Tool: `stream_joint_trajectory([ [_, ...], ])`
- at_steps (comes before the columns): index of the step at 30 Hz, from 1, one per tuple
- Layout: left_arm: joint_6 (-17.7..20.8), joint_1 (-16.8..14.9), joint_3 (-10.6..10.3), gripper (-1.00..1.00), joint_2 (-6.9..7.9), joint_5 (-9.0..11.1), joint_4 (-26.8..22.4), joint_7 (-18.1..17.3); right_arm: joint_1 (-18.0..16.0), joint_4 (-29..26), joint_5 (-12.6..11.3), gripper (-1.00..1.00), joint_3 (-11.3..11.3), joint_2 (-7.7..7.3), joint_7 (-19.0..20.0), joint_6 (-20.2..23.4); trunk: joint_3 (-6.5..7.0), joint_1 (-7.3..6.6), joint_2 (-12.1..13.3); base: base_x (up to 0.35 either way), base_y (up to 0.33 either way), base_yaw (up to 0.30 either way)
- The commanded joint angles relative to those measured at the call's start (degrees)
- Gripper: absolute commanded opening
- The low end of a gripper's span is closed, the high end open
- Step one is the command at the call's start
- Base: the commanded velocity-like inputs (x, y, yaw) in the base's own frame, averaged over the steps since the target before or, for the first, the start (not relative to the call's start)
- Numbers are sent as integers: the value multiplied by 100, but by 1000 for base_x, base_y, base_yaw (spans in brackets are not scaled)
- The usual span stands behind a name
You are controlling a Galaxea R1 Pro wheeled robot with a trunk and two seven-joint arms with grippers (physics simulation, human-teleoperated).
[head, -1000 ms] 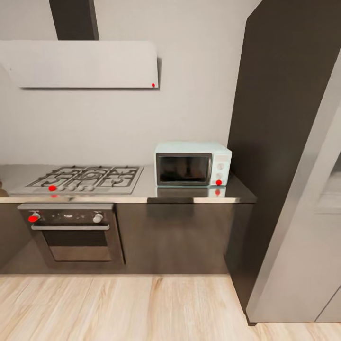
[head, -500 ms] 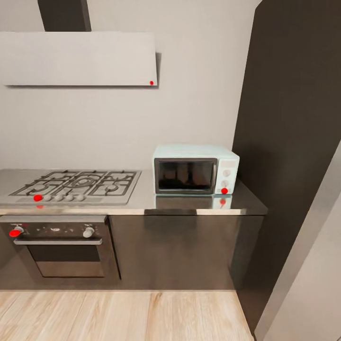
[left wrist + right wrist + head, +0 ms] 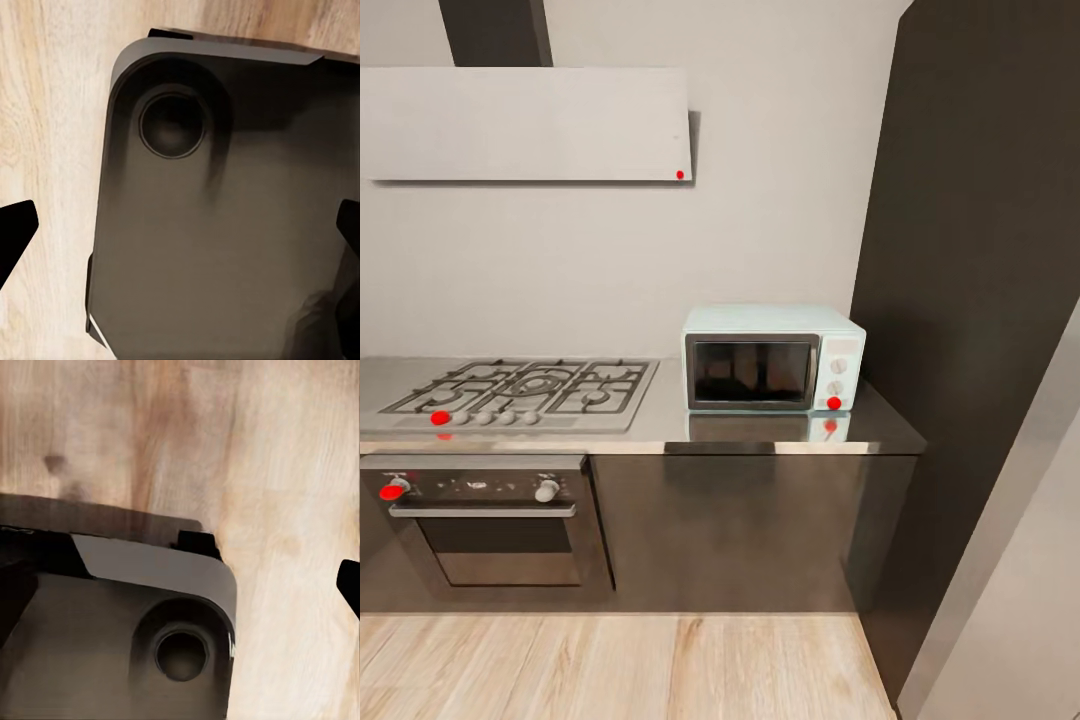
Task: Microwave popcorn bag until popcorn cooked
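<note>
The pale mint-blue microwave [image 3: 773,359] stands on the pale grey countertop [image 3: 660,428] at its right end, with its dark glass door shut. The popcorn bag and the popcorn are out of view. My left gripper [image 3: 180,232] hangs open above my dark base [image 3: 225,247], its dark fingertips [image 3: 15,234] far apart at the picture's edges. The right gripper [image 3: 180,585] is likewise open over the base [image 3: 112,630] and the wooden floor, with one fingertip [image 3: 351,583] showing at the edge.
A gas hob [image 3: 520,390] lies left of the microwave, with a steel oven [image 3: 485,520] under it and a flat white hood [image 3: 525,124] above. A tall dark cabinet [image 3: 980,300] rises right of the counter. Pale wood floor [image 3: 610,665] stretches before the cabinets.
Between one second and half a second ago the camera came closer to the counter and turned slightly. Since then the picture has held still.
</note>
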Motion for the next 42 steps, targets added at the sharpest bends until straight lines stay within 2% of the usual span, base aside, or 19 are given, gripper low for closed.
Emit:
stream_joint_trajectory([
  [1, -10, 0, 8, 100, -2, 37, -4, 6, 6, -533, -10, 100, 26, -1, 6, 446, -6, 0, -3, 0, 0, 0],
  [2, -10, 1, 8, 100, -2, 36, -2, 6, 5, -1259, -38, 100, 19, 4, 11, 1061, -6, 0, -3, 0, 0, 0],
  [3, -10, 0, 8, 100, -2, 36, -1, 6, 4, -1721, -52, 100, 13, 4, 10, 1440, -6, 0, -3, 0, 0, 0],
  [4, -10, 0, 5, 100, -2, 36, 0, 6, -11, -2579, -61, 100, 5, 7, -17, 2051, -6, 0, -3, 0, 0, 0],
  [6, -11, 1, 1, 100, -2, 36, 0, 6, -114, -3794, -20, 100, 1, 20, -36, 2760, -6, 0, -3, 0, 0, 0],
  [7, -11, 0, 0, 100, -2, 34, -1, 6, -243, -4580, -24, 100, 0, 40, -28, 3419, -6, 0, -3, 0, 0, 0],
  [8, -11, 2, 0, 100, -2, 35, -4, 6, -422, -5113, -54, 100, 0, 51, -16, 3979, -6, 0, -3, 0, 0, 0],
  [9, -14, 2, -1, 100, -2, 35, -2, 6, -878, -5751, -91, 100, -5, 61, 0, 4771, -6, 0, -3, 0, 0, 0],
  [11, -16, 2, -1, 100, -2, 35, -5, 6, -1602, -6048, -109, 100, -14, 64, 9, 5332, -6, 0, -3, 0, 0, 0],
  [14, -17, 2, -1, 100, -2, 31, -8, 6, -2276, -6121, -110, 100, -95, 65, 11, 5571, -6, 0, -3, 0, 0, 0],
  [17, -18, 3, -1, 100, -2, 27, -9, 6, -2848, -6150, -110, 100, -135, 121, -8, 5549, -6, 0, -3, 0, 0, 0],
  [21, -19, 3, -1, 100, -2, 27, -9, 6, -3553, -6184, -97, 100, -141, 363, -48, 5504, -6, 0, -3, 0, 0, 0],
  [25, -19, 0, -1, 100, -2, 27, -9, 6, -4103, -6200, -96, 100, -141, 397, -58, 5520, -6, 0, -3, 0, 0, 0],
  [28, -19, 1, -1, 100, -2, 27, -9, 6, -4367, -6314, -96, 100, -154, 399, -143, 5534, -6, 0, -3, 0, 0, 0],
  [32, -19, 1, -1, 100, -2, 27, -9, 6, -4457, -6611, -96, 100, -292, 415, -407, 5443, -6, 0, -3, 0, 0, 0],
  [35, -19, 1, -1, 100, -2, 27, -9, 6, -4380, -6540, -123, 100, -312, 496, -448, 4652, -6, 0, -3, 0, 0, 0],
  [39, -19, 1, -1, 100, -2, 27, -9, 6, -4361, -6157, -99, 100, -309, 539, -460, 3295, -6, 0, -3, 0, 0, 0],
  [41, -19, 2, -1, 100, -2, 27, -9, 5, -4357, -5783, -115, 100, -308, 536, -444, 2592, -6, 0, -3, 0, 0, 0],
  [42, -19, 3, -2, 100, -2, 27, -9, 5, -4357, -5602, -119, 100, -308, 531, -443, 2447, -6, 0, -3, 0, 0, 0],
])
